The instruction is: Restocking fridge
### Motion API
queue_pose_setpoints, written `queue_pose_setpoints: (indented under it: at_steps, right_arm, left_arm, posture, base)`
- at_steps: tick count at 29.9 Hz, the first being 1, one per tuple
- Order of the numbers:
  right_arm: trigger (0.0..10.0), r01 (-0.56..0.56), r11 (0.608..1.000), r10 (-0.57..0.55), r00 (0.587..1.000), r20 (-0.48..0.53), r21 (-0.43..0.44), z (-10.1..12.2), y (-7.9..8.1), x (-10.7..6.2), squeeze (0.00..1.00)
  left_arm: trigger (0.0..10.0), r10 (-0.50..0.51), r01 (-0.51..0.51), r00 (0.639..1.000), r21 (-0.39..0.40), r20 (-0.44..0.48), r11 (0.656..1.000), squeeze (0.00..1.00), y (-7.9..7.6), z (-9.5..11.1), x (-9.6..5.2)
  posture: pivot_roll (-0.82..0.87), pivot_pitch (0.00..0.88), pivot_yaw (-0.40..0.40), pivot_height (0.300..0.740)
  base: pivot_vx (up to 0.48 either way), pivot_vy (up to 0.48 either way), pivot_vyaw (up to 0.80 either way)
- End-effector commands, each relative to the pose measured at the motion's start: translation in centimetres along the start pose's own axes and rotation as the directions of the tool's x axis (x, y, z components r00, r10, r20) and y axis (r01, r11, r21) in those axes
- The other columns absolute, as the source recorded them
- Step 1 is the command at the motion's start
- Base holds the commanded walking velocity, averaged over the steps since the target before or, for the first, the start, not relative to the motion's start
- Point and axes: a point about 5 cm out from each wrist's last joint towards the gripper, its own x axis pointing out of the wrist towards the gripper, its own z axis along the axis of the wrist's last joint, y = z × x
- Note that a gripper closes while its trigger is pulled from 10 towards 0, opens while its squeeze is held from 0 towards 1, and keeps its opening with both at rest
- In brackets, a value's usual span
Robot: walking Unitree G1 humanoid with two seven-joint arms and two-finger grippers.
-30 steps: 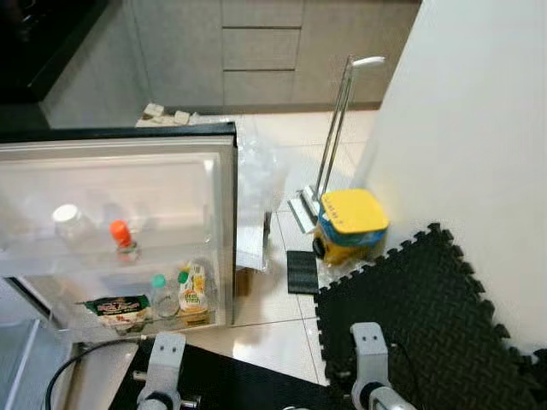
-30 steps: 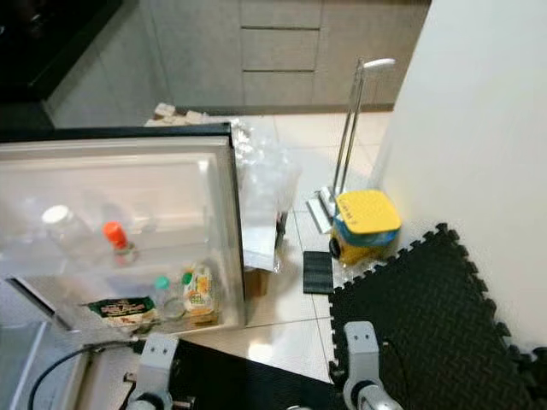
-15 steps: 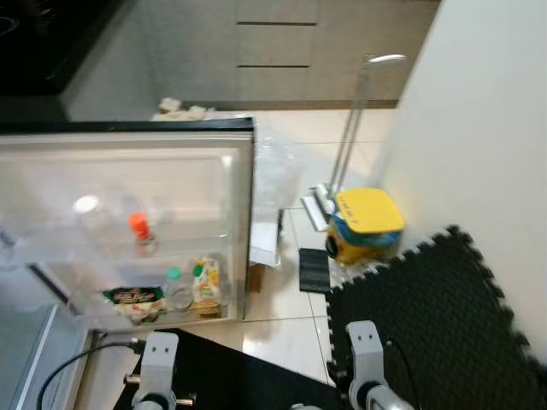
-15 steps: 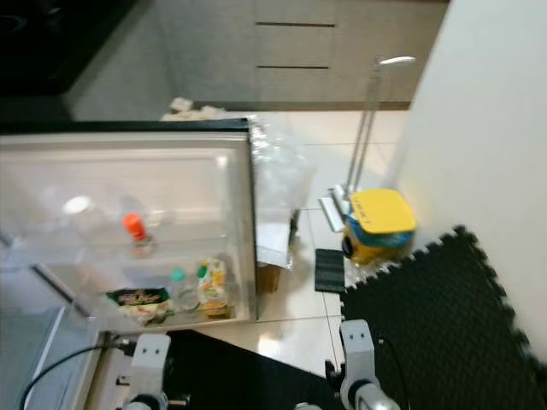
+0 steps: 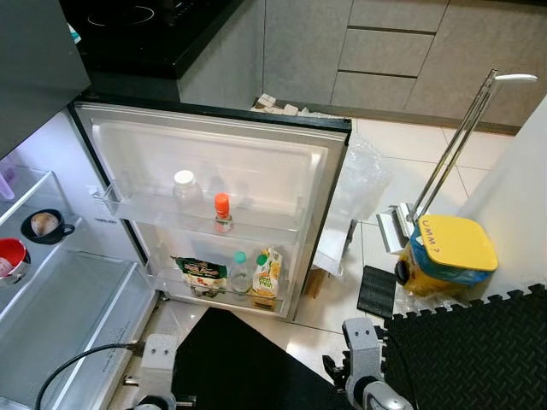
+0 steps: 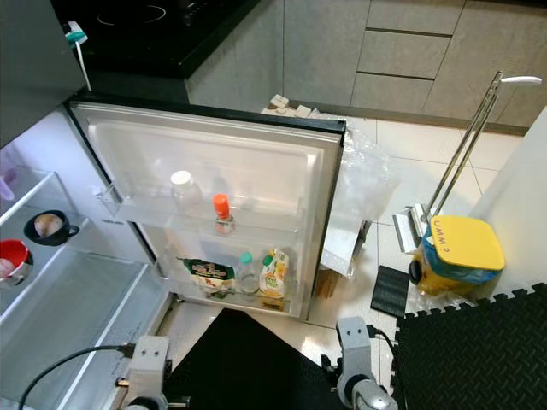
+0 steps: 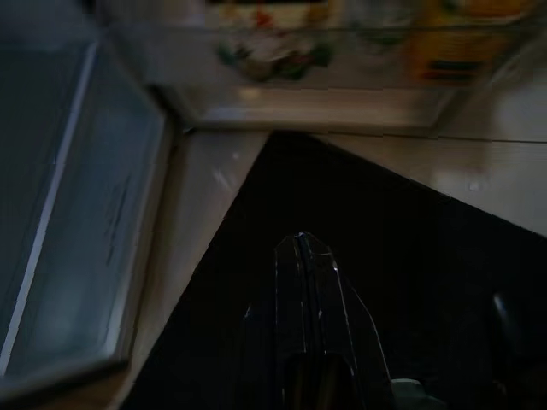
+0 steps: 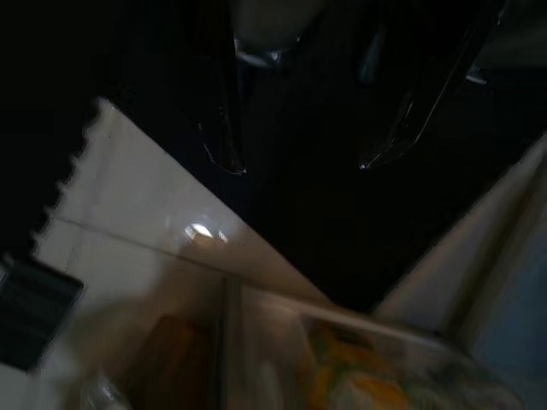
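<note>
The fridge door (image 5: 214, 158) stands wide open. Its upper shelf holds a white-capped bottle (image 5: 184, 183) and an orange-capped bottle (image 5: 221, 208). On the lower shelf are a green packet (image 5: 202, 275), a green-capped bottle (image 5: 240, 270) and a juice carton (image 5: 267, 273). Inside the fridge at the left sit a black cup (image 5: 44, 225) and a red bowl (image 5: 8, 256). Both arms hang low by my body. My left gripper (image 7: 301, 256) is shut and holds nothing, above a black mat. My right gripper (image 8: 299, 164) is open and holds nothing.
A yellow-lidded bucket (image 5: 450, 252) and a long metal handle (image 5: 457, 141) stand right of the door. A crumpled clear plastic bag (image 5: 357, 184) lies behind the door. Black foam mat (image 5: 479, 350) covers the floor at right. A black cable (image 5: 77, 367) runs at lower left.
The camera has swung left, so the fridge interior with cup and bowl has come into view. Both arms hang as before.
</note>
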Motion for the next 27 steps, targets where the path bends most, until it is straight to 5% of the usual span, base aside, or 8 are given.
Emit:
queue_pose_setpoints:
  at_steps: [1, 8, 9, 11, 18, 24, 25, 27]
  right_arm:
    - [10.0, -0.171, 0.985, 0.172, 0.982, 0.079, -0.026, 1.8, 1.3, 0.6, 0.00]
    - [10.0, -0.648, 0.747, 0.665, 0.728, 0.170, -0.148, 8.3, 4.7, 0.1, 0.00]
    - [4.8, -0.679, 0.707, 0.707, 0.683, 0.186, -0.195, 9.9, 5.2, -0.2, 0.00]
    - [0.0, -0.708, 0.657, 0.754, 0.619, 0.219, -0.259, 12.8, 5.8, -0.8, 0.00]
    - [0.0, -0.717, 0.483, 0.876, 0.393, 0.281, -0.502, 22.4, 7.7, -4.0, 0.00]
    - [0.0, -0.671, 0.482, 0.876, 0.367, 0.313, -0.563, 25.1, 7.8, -4.8, 0.00]
    - [6.4, -0.612, 0.525, 0.849, 0.425, 0.314, -0.591, 25.9, 7.3, -4.4, 0.00]
    - [10.0, -0.556, 0.555, 0.820, 0.491, 0.294, -0.619, 26.3, 6.7, -3.8, 0.00]
  left_arm:
    - [10.0, -0.058, 0.057, 0.997, 0.039, 0.046, 0.998, 0.00, -0.6, 0.6, 0.1]
    - [10.0, -0.309, 0.281, 0.925, 0.151, 0.220, 0.948, 0.00, -1.6, 4.0, 0.4]
    - [10.0, -0.332, 0.290, 0.911, 0.190, 0.245, 0.938, 0.00, -1.6, 4.6, 0.4]
    - [10.0, -0.352, 0.291, 0.892, 0.234, 0.285, 0.928, 0.00, -1.5, 5.5, 0.5]
    - [10.0, -0.240, 0.148, 0.835, 0.218, 0.495, 0.965, 0.00, 0.9, 10.6, 1.0]
    - [10.0, -0.259, 0.151, 0.803, 0.236, 0.537, 0.960, 0.00, 1.2, 11.9, 0.8]
    - [10.0, -0.277, 0.159, 0.786, 0.253, 0.552, 0.954, 0.00, 1.2, 12.5, 0.7]
    - [10.0, -0.295, 0.169, 0.772, 0.265, 0.564, 0.949, 0.00, 1.0, 12.9, 0.6]
  posture:
    - [-0.11, 0.095, -0.010, 0.740]
    - [-0.12, 0.098, -0.001, 0.740]
    - [-0.12, 0.098, -0.001, 0.740]
    - [-0.12, 0.098, -0.001, 0.740]
    - [-0.11, 0.094, -0.008, 0.740]
    - [-0.11, 0.091, -0.011, 0.740]
    - [-0.11, 0.087, -0.011, 0.740]
    - [-0.11, 0.085, -0.009, 0.740]
  base:
    - [0.000, 0.000, 0.00]
    - [0.000, 0.000, 0.00]
    - [0.000, 0.000, 0.00]
    - [0.000, 0.000, 0.00]
    - [0.000, 0.000, 0.00]
    - [0.000, 0.000, 0.00]
    - [0.000, 0.000, 0.00]
    - [0.000, 0.000, 0.00]
